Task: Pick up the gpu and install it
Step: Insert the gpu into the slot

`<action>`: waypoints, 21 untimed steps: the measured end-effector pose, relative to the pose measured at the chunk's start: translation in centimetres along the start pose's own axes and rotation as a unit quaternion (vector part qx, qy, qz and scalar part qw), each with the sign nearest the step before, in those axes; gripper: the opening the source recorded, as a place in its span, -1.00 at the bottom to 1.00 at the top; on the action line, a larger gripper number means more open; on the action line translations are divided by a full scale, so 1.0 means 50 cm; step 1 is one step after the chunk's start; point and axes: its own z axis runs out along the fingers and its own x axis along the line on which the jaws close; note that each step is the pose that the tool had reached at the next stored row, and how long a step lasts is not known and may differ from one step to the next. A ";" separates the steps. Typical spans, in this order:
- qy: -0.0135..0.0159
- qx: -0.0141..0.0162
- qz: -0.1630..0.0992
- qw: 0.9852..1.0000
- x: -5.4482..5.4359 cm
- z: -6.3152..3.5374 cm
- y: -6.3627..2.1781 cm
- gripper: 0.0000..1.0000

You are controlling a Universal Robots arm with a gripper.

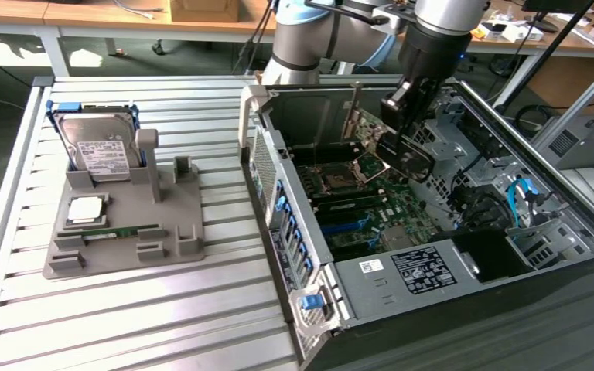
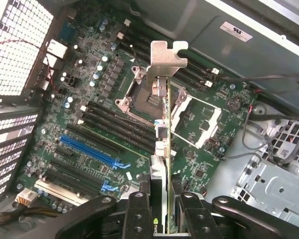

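Observation:
The gpu (image 1: 367, 133) hangs on edge inside the open computer case (image 1: 308, 255), above the motherboard (image 1: 364, 205). Its silver end bracket (image 1: 356, 104) points toward the case's back wall. My gripper (image 1: 398, 147) is shut on the card's other end. In the wrist view the gpu (image 2: 163, 144) runs edge-on away from my gripper (image 2: 162, 204), with the silver bracket (image 2: 167, 59) at its far end over the CPU socket (image 2: 142, 94). My two fingers (image 2: 138, 211) press on either side of the card. A blue slot (image 2: 89, 148) lies on the motherboard (image 2: 199, 124) to one side of the card.
On the slatted table at the exterior view's left, a grey holder (image 1: 179, 224) carries a silver hard drive (image 1: 99, 151), a CPU (image 1: 86, 209) and a green RAM stick (image 1: 111, 232). Cables (image 1: 519, 197) and drive bays (image 1: 544, 232) crowd the case's right side.

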 end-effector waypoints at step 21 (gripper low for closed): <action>-0.005 -0.002 -0.074 0.997 0.000 0.001 0.000 -0.47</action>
